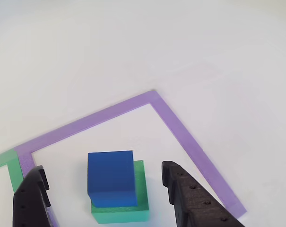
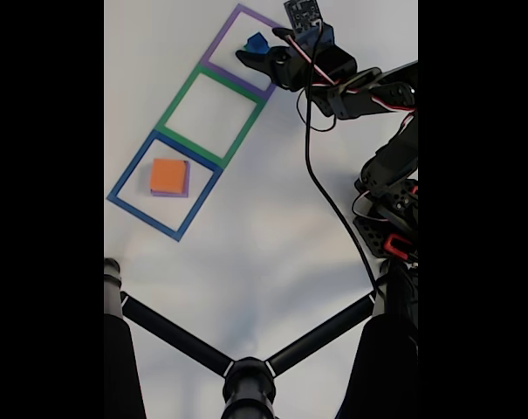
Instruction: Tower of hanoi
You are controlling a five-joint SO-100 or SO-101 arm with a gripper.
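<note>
In the other view the smallest blue cube (image 1: 110, 177) sits on the green block (image 1: 121, 210), both inside the purple square frame (image 1: 180, 127). My gripper (image 1: 102, 168) is open, with one black finger (image 1: 31, 198) left of the stack and the other (image 1: 190, 198) right of it, neither touching. In the fixed view the gripper (image 2: 257, 45) reaches over the blue cube (image 2: 255, 41) in the purple frame (image 2: 222, 35) at the top. The orange block (image 2: 168, 175) lies on the flat purple block (image 2: 186, 179) inside the blue frame (image 2: 141, 218).
The green frame (image 2: 176, 100) lies between the purple and blue frames with nothing inside it. The arm's body and a black cable (image 2: 320, 183) run down the right side. Black tripod-like bars (image 2: 176, 336) cross the bottom of the fixed view. The surface is white.
</note>
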